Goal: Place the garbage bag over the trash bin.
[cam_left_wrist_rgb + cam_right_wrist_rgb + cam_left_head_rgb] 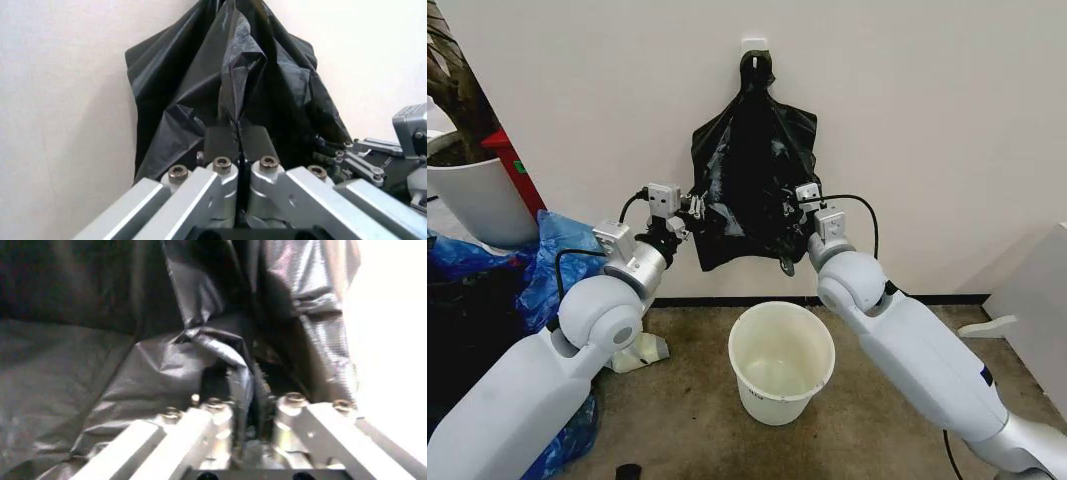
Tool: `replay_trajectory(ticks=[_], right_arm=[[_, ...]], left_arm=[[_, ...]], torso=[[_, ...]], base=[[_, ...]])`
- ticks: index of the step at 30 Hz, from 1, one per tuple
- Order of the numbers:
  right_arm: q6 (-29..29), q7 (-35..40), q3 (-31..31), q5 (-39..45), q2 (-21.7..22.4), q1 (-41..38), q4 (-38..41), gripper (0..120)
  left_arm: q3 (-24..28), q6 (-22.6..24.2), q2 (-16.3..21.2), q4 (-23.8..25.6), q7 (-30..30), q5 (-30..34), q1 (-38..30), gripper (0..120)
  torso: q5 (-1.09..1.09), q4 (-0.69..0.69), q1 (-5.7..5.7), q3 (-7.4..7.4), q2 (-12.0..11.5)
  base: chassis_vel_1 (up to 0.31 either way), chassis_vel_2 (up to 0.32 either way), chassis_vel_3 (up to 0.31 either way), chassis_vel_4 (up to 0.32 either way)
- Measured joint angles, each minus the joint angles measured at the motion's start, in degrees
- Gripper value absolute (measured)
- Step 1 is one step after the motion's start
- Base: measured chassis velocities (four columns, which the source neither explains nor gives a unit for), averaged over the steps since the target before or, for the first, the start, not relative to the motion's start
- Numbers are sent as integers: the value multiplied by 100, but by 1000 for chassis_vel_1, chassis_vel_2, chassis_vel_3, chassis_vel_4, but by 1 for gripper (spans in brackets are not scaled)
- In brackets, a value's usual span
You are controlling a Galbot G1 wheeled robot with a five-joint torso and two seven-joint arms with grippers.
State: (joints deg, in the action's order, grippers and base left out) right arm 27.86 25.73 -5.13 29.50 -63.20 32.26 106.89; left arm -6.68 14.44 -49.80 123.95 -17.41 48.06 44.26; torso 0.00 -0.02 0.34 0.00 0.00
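Head view: thin, glossy, wrinkled black plastic garbage bag [752, 170] hanging flat against the pale wall [927, 120] from a small white hook [754, 45] at 12 o'clock, spread wide toward its lower edge. Left end effector [695, 208] at the bag's 9 o'clock edge, fingers closed on the plastic. Right end effector [799, 205] at the bag's 3 o'clock edge, likewise clamped on a fold. Round cream-white plastic trash bin [781, 362] with a rolled rim standing upright on the brown floor [687, 420] at 6 o'clock from the bag, well apart from it, between the two white arms, mouth open and uncovered. Blue translucent plastic bags [557, 260] heaped on the floor at 9 o'clock, beside a large white planter pot [477, 200] and a red box [512, 165] against the wall.

Left wrist view: left end effector [238, 137] with its two dark pads pressed together, a thin pleat of the garbage bag [227, 75] pinched between them; bag rising above against the wall. Right end effector [373, 160] farther off at the bag's opposite edge.

Right wrist view: right end effector [243, 390] nearly closed, a crumpled ridge of the garbage bag [100, 365] caught between its fingers, black film draped around the fingertips.
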Motion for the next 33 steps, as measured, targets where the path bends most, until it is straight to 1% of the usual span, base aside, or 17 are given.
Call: replay_trajectory(ticks=[2,6,7,8,10,13,15,16,19,21,22,24,26,27,28,29,33], right_arm=[[-50,24,56,114,14,24,66,0],[-262,1,274,618,102,210,558,0],[-348,-66,364,782,148,319,768,0],[-348,-66,364,782,148,319,768,0],[-550,-260,555,985,249,553,1053,0],[-875,-771,971,1032,332,1103,1203,0],[-913,-842,1032,1031,334,1201,1215,0],[-1043,-1040,1220,1027,339,1577,1255,0],[-1227,-1260,1491,1021,280,2465,1499,0],[-1246,-1264,1504,1018,270,2549,1548,0],[-1280,-1266,1542,1017,255,2712,1706,0],[-1289,-1262,1596,1051,265,2765,1907,0],[-1253,-1142,1709,1304,373,2684,2319,0],[-1125,-1036,1864,1673,500,2593,2649,0],[-1125,-1036,1864,1673,500,2593,2649,0],[-988,-973,2079,2028,638,2538,2952,0],[-865,-798,2488,2525,946,2598,3457,0]], left_arm=[[-5,0,0,0,0,1,1,0],[-46,-8,7,2,0,5,52,0],[-52,-15,13,8,1,11,96,0],[-52,-15,13,8,1,11,96,0],[-70,-25,31,23,2,22,177,0],[-106,-35,45,55,3,80,420,0],[-115,-42,43,58,3,86,474,0],[-136,-64,29,57,3,105,706,0],[-168,-134,-17,145,15,44,1228,0],[-169,-139,-19,182,20,37,1286,0],[-168,-146,-15,308,39,20,1403,0],[-158,-147,8,444,57,18,1434,0],[-137,-146,90,637,59,76,1377,0],[-151,-143,193,814,55,166,1324,0],[-151,-143,193,814,55,166,1324,0],[-169,-142,276,952,58,257,1315,0],[-205,-170,407,1271,74,644,1327,0]], torso=[[0,1,0,0,0],[0,1,0,0,0],[-1,1,0,0,0],[-1,1,0,0,0],[0,0,0,-1,0],[0,1,-1,-1,0],[0,0,-1,-1,0],[1,1,-1,-1,0],[0,-2,-1,-1,0],[-1,0,-1,-1,0],[0,0,-1,-1,0],[1,1,-1,-1,0],[-1,1,-1,-1,0],[1,1,-1,-1,0],[1,1,-1,-1,0],[0,1,-1,-2,1],[0,0,-1,-1,1]], base=[[0,0,0,0],[0,0,0,0],[0,0,0,0],[0,0,0,0],[0,0,0,0],[0,0,0,0],[0,0,0,0],[0,0,0,0],[0,0,0,0],[0,0,0,0],[0,0,0,0],[0,0,0,0],[0,0,0,0],[0,0,0,0],[0,0,0,0],[0,0,0,0],[0,0,0,0]])
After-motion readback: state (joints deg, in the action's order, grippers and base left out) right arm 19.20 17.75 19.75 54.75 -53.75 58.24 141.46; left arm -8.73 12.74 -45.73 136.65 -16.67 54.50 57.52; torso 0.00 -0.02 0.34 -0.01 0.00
